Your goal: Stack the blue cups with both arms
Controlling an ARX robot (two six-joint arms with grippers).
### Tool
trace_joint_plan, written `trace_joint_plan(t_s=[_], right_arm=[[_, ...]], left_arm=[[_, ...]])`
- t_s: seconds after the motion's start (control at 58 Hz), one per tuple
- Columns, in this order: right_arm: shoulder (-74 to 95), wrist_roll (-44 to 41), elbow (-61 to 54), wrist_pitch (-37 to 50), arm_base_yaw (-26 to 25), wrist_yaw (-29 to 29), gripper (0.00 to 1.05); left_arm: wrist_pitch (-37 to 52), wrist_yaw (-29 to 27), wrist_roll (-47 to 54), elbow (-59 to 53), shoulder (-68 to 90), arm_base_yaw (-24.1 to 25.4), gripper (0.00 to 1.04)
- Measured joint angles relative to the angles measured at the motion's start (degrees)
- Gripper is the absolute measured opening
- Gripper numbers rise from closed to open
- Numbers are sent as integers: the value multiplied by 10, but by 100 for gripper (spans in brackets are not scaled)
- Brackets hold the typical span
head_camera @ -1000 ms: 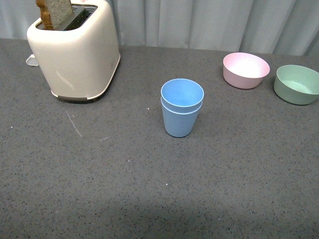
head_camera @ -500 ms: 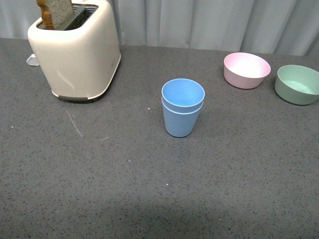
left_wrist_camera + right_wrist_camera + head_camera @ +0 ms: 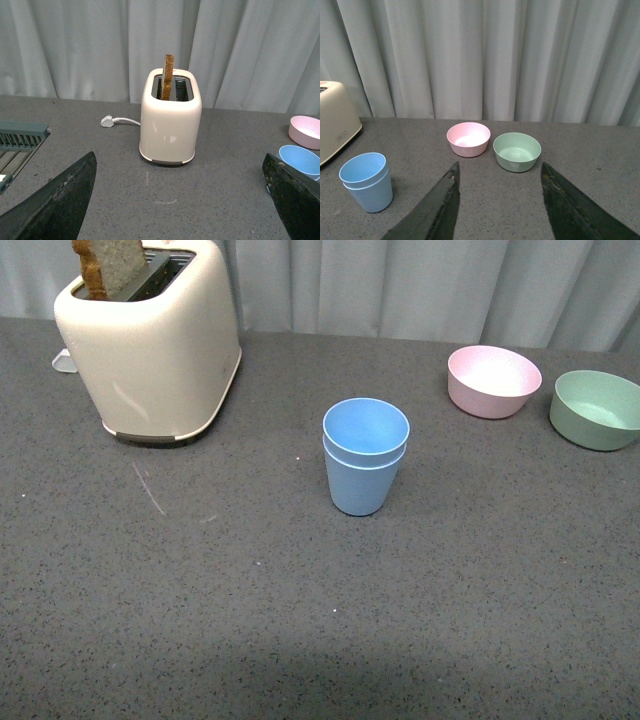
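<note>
The two light blue cups stand nested, one inside the other, upright at the middle of the grey table. They also show in the right wrist view and at the edge of the left wrist view. Neither arm shows in the front view. My left gripper is open and empty, its fingers wide apart, away from the cups. My right gripper is open and empty, its fingers facing the bowls.
A cream toaster with a slice of toast stands back left. A pink bowl and a green bowl sit back right. A grey rack and a white plug lie left of the toaster. A curtain hangs behind.
</note>
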Motion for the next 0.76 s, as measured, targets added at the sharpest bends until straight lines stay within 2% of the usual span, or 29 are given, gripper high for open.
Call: trace_joint_plan(t_s=[0.276, 0.759], right_arm=[[0, 0, 0, 0, 0, 0, 97], [0, 0, 0, 0, 0, 0, 95]], left_arm=[[0, 0, 0, 0, 0, 0, 98], [0, 0, 0, 0, 0, 0, 98]])
